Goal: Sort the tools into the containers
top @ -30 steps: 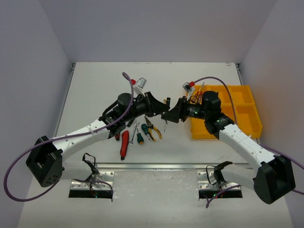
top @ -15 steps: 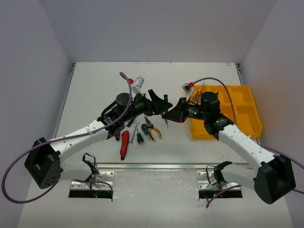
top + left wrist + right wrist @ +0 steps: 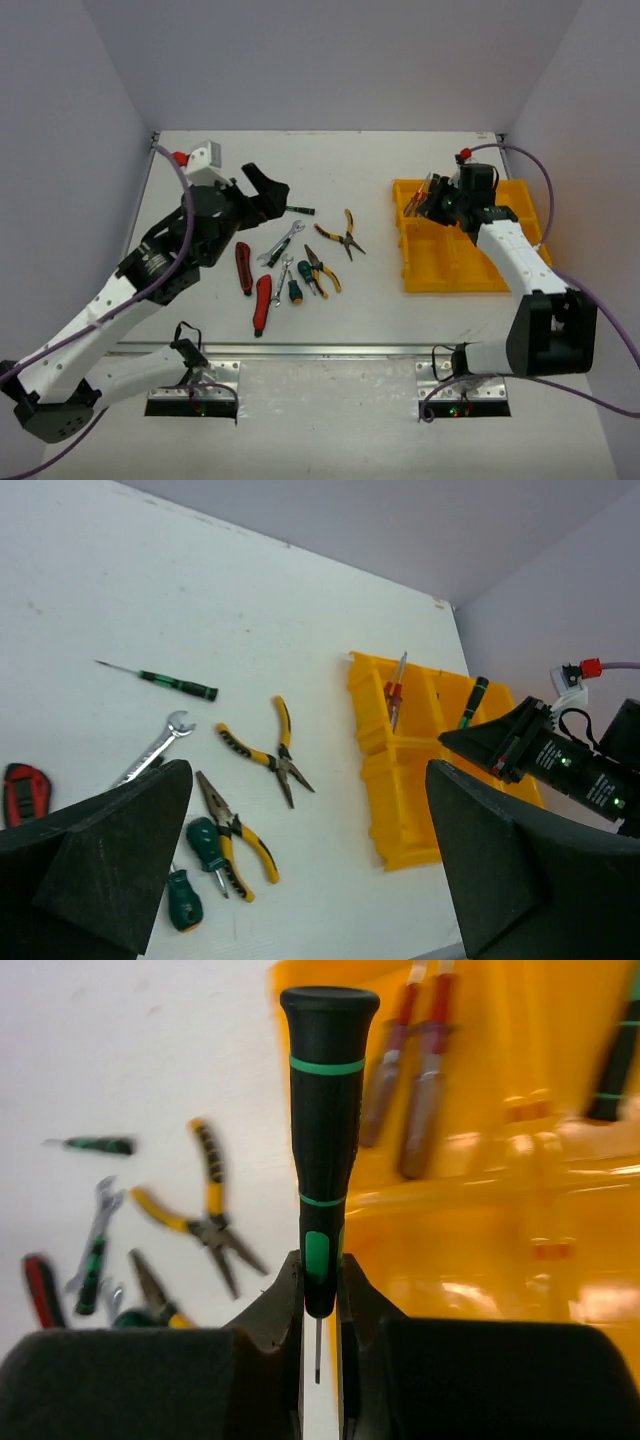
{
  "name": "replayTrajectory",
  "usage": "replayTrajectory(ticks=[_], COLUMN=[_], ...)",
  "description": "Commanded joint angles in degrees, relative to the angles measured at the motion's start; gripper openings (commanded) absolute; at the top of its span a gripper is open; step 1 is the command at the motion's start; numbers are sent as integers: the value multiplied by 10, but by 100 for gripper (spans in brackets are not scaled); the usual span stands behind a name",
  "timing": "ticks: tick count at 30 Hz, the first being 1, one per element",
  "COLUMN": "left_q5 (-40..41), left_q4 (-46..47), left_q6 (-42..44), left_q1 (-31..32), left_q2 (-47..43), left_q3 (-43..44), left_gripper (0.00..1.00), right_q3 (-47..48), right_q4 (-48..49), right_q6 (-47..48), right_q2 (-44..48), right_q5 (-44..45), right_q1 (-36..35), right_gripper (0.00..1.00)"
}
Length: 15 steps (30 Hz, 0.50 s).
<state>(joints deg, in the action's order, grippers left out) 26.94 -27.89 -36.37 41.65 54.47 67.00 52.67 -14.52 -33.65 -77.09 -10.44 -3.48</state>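
In the right wrist view my right gripper is shut on a slim black screwdriver with green bands, handle pointing away from me. It hangs over the far left corner of the yellow tray, whose compartments are the containers. Two red-handled screwdrivers lie in that corner compartment. From above, the right gripper sits at the tray. My left gripper stands wide open and empty above the loose tools: a green screwdriver, a wrench and two yellow-black pliers.
Two red-black utility knives and stubby green screwdrivers lie in front of the left arm. Another green-banded screwdriver rests in a far tray compartment. White walls enclose the table on three sides.
The grippers met at mid-table; the left one opened, the right one shut on the screwdriver. The left arm has pulled back left and the right arm has swung to the tray.
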Motion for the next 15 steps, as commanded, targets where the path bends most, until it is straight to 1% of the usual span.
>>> replayTrajectory(ticks=[1,3,7,11,15], left_q5=[102,122,141,147,138], left_q4=[-128,-147,-155,-146,-123], left_q6=[52,63,85,86,90], left_q1=[1,1,1,1,1], left_q2=[-53,-75,-97,-86,-74], left_q3=[12,0,-43,-77,-107], left_gripper=[100,100,100,100,100], right_q3=[103,138,211,277,323], right_q4=[-77,-88,-108,-134,-161], right_q6=[56,62,74,79,86], right_q2=[-96,-146,-209,-278,-321], right_q5=[165,176,194,195,203], right_q1=[64,84,103,111,118], right_gripper=[0,0,0,0,0])
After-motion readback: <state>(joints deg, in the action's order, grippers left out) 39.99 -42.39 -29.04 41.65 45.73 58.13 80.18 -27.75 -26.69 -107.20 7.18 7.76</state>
